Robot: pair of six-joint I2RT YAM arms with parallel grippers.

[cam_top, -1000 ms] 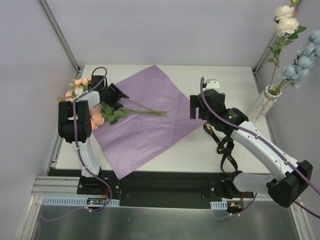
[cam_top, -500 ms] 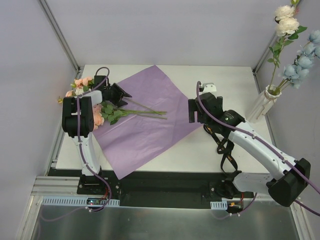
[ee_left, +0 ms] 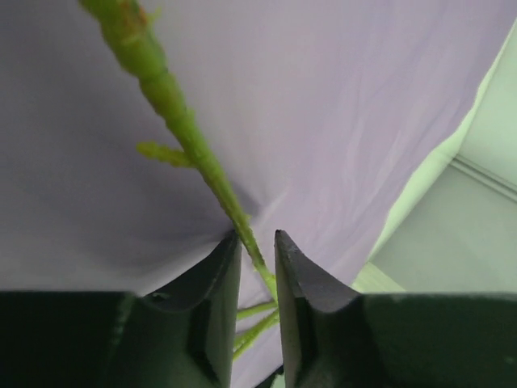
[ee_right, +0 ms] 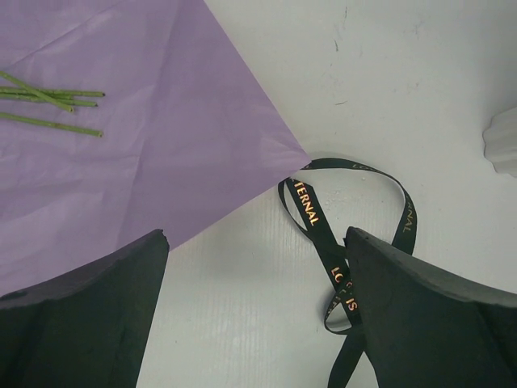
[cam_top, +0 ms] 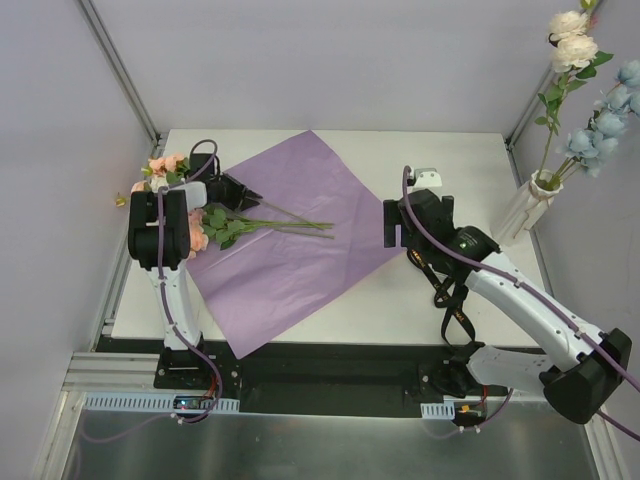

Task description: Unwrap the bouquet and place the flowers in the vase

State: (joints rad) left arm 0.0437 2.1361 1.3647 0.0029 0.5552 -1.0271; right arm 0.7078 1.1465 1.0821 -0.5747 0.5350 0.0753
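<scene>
L gripper (ee_left: 257, 242) jaws have narrowed to a slit round one thin green flower stem (ee_left: 186, 129) on the flat purple paper sheet (cam_top: 300, 260), left side. Can't tell if pinched yet, prob. pick-up starting. R gripper (ee_right: 257, 236) wide open, empty. Ribbed cream vase (cam_top: 525, 205) far right.

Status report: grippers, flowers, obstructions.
Left gripper narrow around a stem, not clamped. Right gripper open, empty, above the ribbon. Vase holds some flowers. No obstruction seen.
</scene>
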